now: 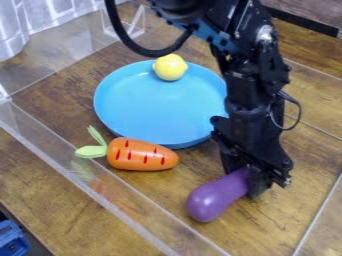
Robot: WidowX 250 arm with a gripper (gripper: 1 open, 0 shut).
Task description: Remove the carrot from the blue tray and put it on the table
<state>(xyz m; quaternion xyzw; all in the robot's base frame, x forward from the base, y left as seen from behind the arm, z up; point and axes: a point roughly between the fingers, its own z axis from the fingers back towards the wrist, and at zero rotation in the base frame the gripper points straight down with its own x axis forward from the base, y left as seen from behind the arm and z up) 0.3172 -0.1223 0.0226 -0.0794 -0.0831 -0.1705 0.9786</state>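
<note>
Purple eggplant (218, 196) against the black jaws (251, 172), their grip on it unclear; no readable writing visible.

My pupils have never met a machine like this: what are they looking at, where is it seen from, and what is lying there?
The black machine is a single robot arm, reaching down from the top of the picture. Its gripper, the hand part, is down at a glossy purple toy eggplant; whether it truly holds it is hidden. One camera looks down at the dark brown wood-grain table, edged by clear plastic walls. On the table lie a round bright blue plate and, beside it, an orange toy carrot with green leaves. A small yellow toy lemon sits at the plate's far edge.
</note>
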